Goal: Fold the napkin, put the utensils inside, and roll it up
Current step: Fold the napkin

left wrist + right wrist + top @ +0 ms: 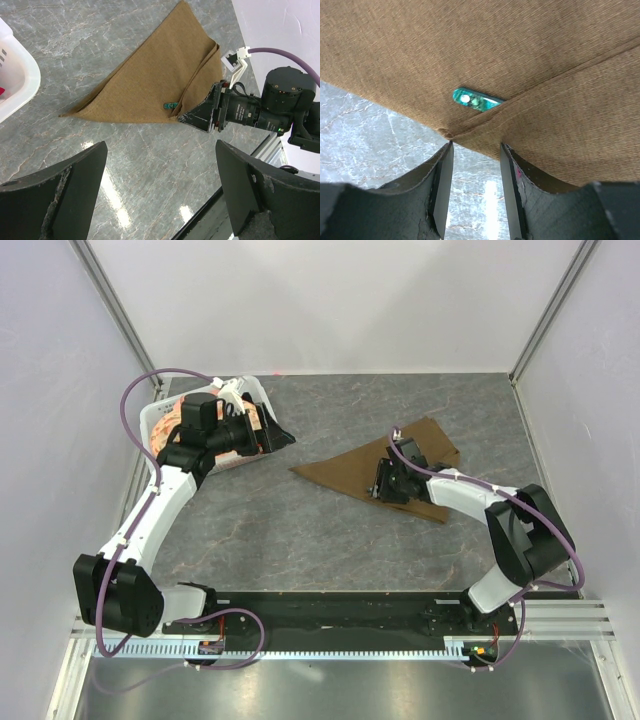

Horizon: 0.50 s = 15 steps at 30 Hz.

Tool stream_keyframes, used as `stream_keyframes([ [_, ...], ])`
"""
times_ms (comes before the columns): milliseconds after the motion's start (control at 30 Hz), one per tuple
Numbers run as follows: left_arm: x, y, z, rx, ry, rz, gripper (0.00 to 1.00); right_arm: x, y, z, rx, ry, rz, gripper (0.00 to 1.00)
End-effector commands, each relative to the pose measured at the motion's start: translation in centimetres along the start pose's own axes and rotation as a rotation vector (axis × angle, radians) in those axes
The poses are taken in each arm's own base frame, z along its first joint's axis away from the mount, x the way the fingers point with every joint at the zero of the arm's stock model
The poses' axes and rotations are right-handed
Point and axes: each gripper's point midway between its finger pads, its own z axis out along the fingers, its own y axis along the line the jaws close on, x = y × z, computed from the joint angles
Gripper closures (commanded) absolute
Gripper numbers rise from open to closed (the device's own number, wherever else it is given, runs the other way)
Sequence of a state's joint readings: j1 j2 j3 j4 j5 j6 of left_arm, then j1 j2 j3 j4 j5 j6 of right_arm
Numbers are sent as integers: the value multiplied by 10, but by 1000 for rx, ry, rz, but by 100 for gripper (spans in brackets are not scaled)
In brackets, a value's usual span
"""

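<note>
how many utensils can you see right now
1. One utensil: only its teal handle end shows, poking out from under a fold of the napkin near its edge. The cloth covers the rest and could hide others.

Table (pixel 320 540): bare across the centre and lower middle of the top view; passable. Obstacles: white basket (pixel 147 420), upper left, left tool (pixel 278 437) over its right end; napkin (pixel 345 472), right of centre, right tool (pixel 383 490) at its lower edge; walls (pixel 330 300) around.
</note>
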<state>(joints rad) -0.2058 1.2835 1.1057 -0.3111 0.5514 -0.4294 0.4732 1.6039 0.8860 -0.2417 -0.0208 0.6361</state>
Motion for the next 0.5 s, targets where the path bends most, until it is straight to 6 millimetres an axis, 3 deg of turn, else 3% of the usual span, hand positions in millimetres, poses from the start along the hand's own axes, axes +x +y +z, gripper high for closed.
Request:
stream_keyframes([
  [0,-1,-1,4,9,-10,5,4,-3,9,1,-14,-25,8,51],
  [233,3,9,10,-27,-1,-12,4,-23,27,-8,-56,-62,-1,48],
  [467,18,42,29,-136,8,-126,4,-57,55,-45,-139,-153,-38,43],
])
